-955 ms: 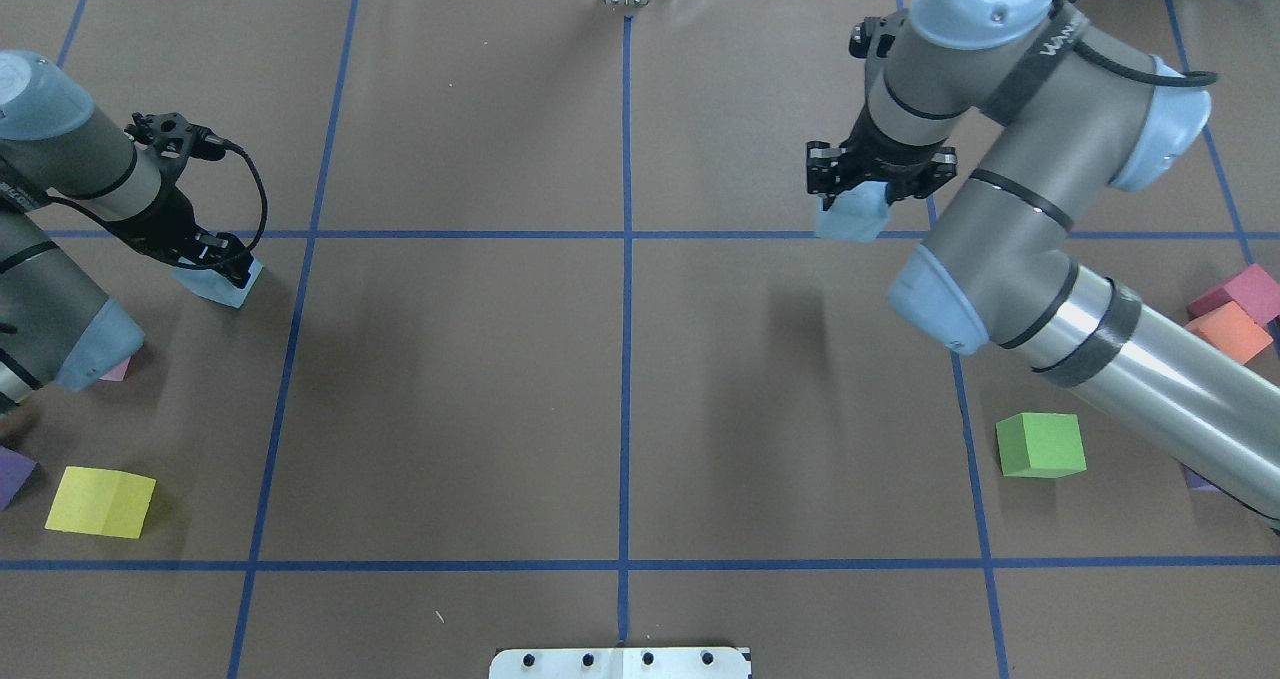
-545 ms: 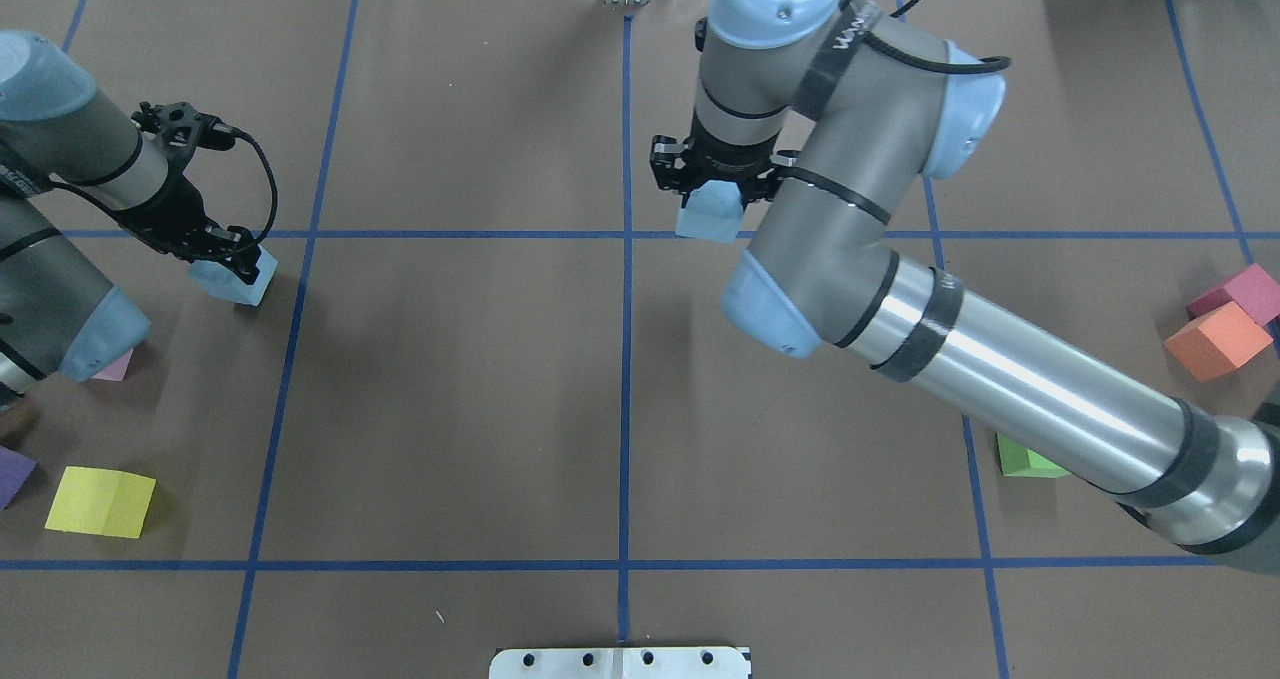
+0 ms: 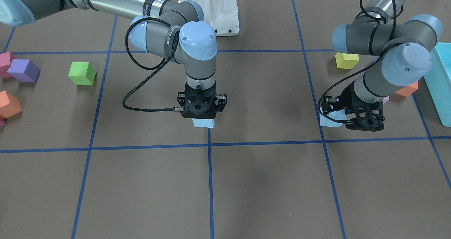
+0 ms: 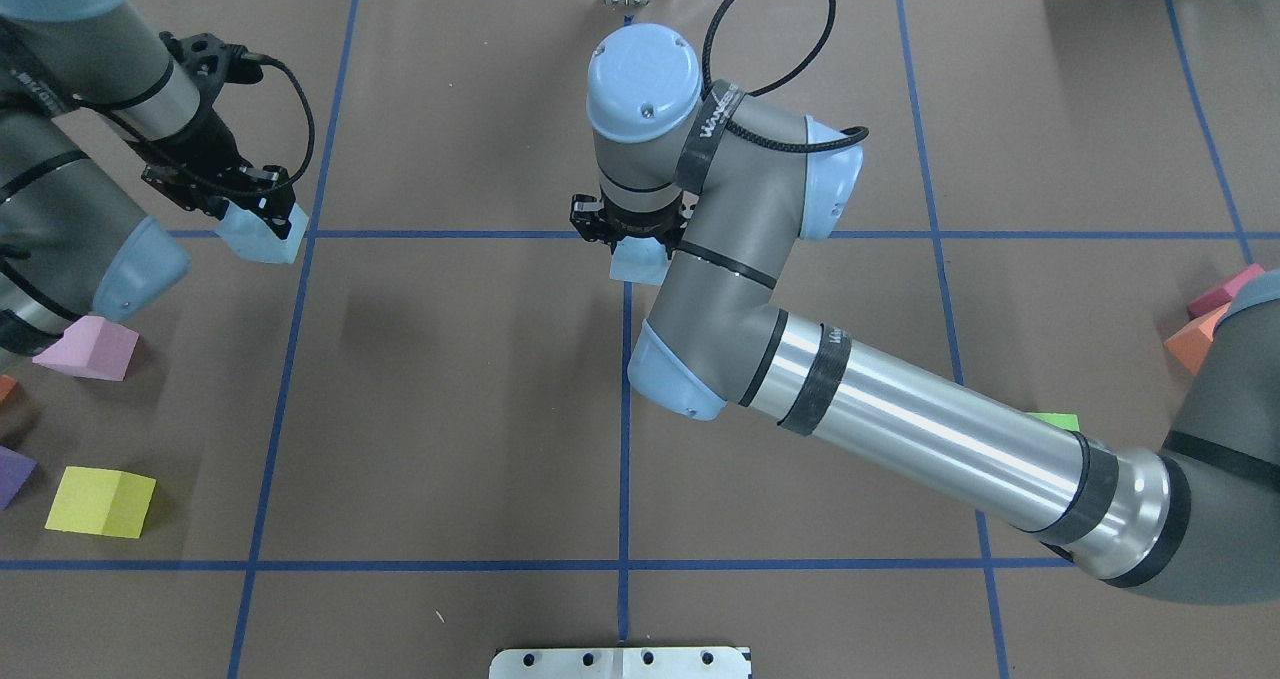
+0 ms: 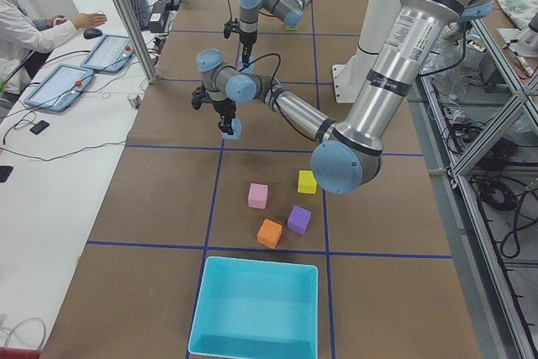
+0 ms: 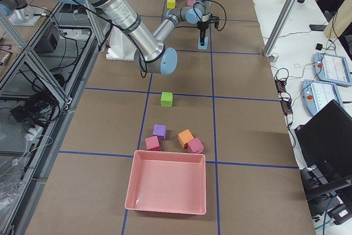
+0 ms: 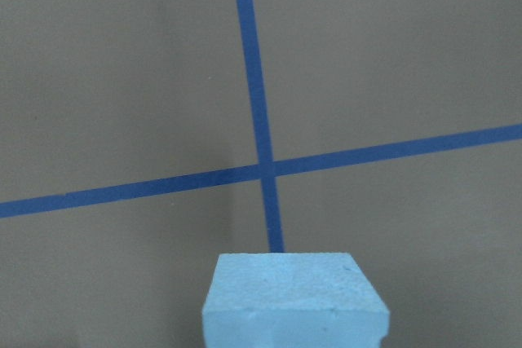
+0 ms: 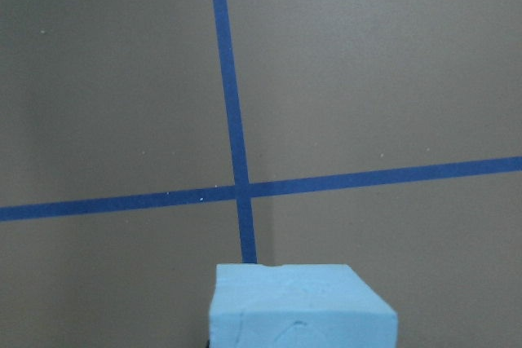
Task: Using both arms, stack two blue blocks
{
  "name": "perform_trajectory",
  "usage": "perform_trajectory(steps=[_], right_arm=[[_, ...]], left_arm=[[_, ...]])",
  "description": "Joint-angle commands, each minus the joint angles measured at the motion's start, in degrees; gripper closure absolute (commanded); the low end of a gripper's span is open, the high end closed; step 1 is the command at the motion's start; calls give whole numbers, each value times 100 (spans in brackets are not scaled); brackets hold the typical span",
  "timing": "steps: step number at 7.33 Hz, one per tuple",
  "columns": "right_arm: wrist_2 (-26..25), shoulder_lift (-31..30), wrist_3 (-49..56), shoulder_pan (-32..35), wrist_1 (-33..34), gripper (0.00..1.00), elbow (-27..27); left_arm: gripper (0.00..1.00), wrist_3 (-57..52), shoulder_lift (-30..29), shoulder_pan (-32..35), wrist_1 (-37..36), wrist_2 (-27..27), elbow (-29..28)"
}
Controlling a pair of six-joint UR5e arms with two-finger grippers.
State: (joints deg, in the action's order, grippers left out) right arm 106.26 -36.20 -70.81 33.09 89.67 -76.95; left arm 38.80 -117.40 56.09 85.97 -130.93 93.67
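The right gripper (image 4: 632, 241) is in the upper middle of the overhead view. It points straight down, and its fingers are pressed on the sides of the right blue block (image 4: 640, 262), so it is gripping this cube. The right arm (image 4: 900, 429) reaches to it from the lower right of that frame. In the right wrist view, the top of this block fills the lower middle. A crossing of blue tape lines (image 8: 241, 191) lies on the brown paper (image 8: 391, 63) beyond it. The paper looks well below the cube, so the block seems to be held in the air.

The left gripper (image 4: 262, 217) is in the upper left of the overhead view, pointing nearly straight down, and it is closed on the left blue block (image 4: 262, 239). The left arm (image 4: 50, 189) comes in from the left edge. This block hangs just left of another tape crossing (image 4: 305, 234), and the left wrist view shows the same crossing beyond the cube's top. The two blue blocks are well apart, on about the same horizontal tape line.

In the lower left of the overhead view lie a yellow cube (image 4: 100, 501), a pink cube (image 4: 88, 349) and part of a purple cube (image 4: 12, 474). In the front-facing view, a green cube (image 3: 82, 73) sits in the upper left. A turquoise bin (image 5: 256, 308) stands at the bottom of the exterior left view.
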Motion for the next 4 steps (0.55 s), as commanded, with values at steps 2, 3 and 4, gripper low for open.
perform_trajectory(steps=[2, 3, 4], right_arm=[[-132, 68, -21, -295, -151, 43, 347], [-132, 112, -4, -312, -152, 37, 408], [-132, 113, 23, -312, -152, 11, 409]], left_arm=[[43, 1189, -494, -19, -142, -21, 28], [43, 1252, -530, -19, -142, -21, 28], [43, 1357, -565, -28, -133, -12, 28]])
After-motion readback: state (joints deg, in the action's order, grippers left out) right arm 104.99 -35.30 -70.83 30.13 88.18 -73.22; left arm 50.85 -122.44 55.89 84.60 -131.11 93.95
